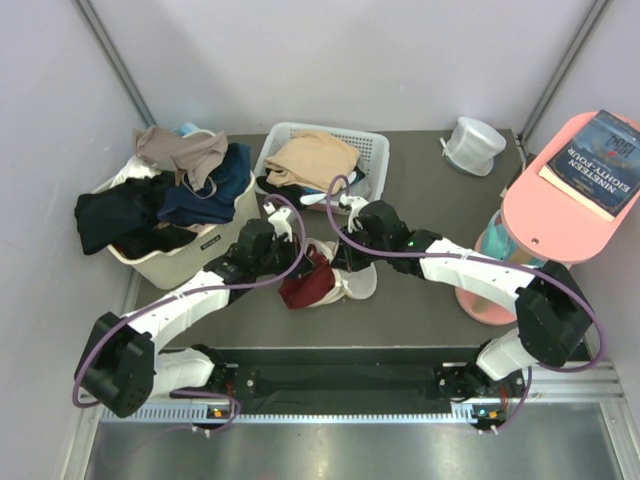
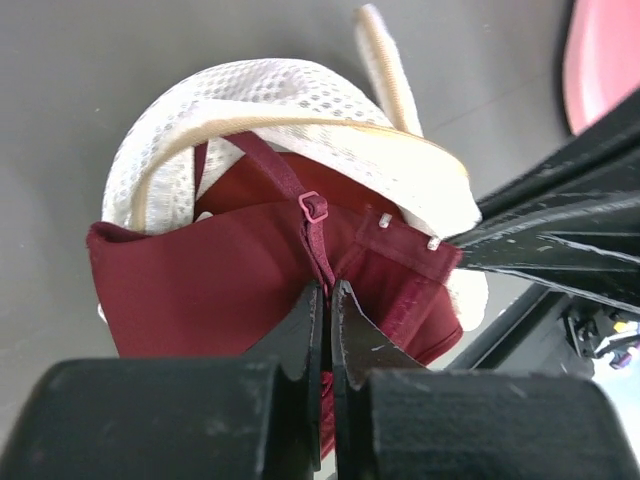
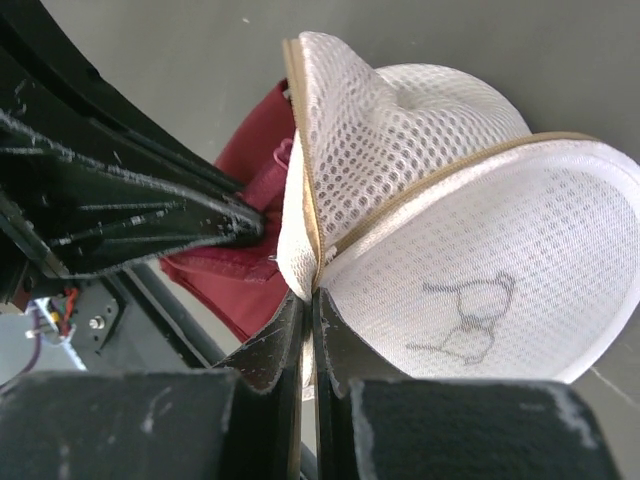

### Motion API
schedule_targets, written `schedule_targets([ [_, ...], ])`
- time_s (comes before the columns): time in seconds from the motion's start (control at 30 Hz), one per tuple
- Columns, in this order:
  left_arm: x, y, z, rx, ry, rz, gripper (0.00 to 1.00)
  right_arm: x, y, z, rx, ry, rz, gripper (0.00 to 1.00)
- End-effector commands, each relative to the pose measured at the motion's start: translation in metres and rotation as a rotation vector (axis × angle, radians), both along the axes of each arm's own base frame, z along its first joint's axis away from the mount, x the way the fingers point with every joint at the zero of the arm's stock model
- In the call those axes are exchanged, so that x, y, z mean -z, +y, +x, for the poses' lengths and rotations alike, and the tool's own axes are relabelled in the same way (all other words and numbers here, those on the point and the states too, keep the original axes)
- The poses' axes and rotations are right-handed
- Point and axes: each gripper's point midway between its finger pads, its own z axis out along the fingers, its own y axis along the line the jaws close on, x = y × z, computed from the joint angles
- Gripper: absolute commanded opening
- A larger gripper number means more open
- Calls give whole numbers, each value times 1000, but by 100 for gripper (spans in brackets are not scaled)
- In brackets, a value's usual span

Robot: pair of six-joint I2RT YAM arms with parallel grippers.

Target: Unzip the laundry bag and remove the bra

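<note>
Tabletop (image 1: 400, 310), laundry bag (image 3: 420, 130) in right hand (image 3: 306, 297)

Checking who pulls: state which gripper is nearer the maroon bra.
Left. The left gripper is clamped on the bra fabric; the right gripper pinches the laundry bag at its rim, just beside the bra.

Cream-white honeycomb mesh on laundry bag (image 2: 250, 95), tan trim; dark maroon bra (image 2: 200, 290).

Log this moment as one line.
left jaws: shut on bra | right jaws: shut on laundry bag edge | laundry bag: unzipped | bra: partly out
</note>
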Motion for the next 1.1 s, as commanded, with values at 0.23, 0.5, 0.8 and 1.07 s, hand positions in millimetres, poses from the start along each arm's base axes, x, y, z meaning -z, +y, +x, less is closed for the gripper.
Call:
schedule_targets([
  [0.23, 4, 13, -6, -16, 26, 83, 0, -19, -7, 18, 89, -72, -50, 0],
  [0.5, 17, 45, -39, -70, 57, 141, 0, -5, -34, 33, 194, -34, -118, 0],
  [0.8, 10, 52, -47, -138, 56, 81, 0, -2, -39, 38, 206, -24, -128, 0],
  [1.07, 15, 69, -50, -213, 81, 138, 0, 12, -58, 46, 273, 18, -148, 0],
])
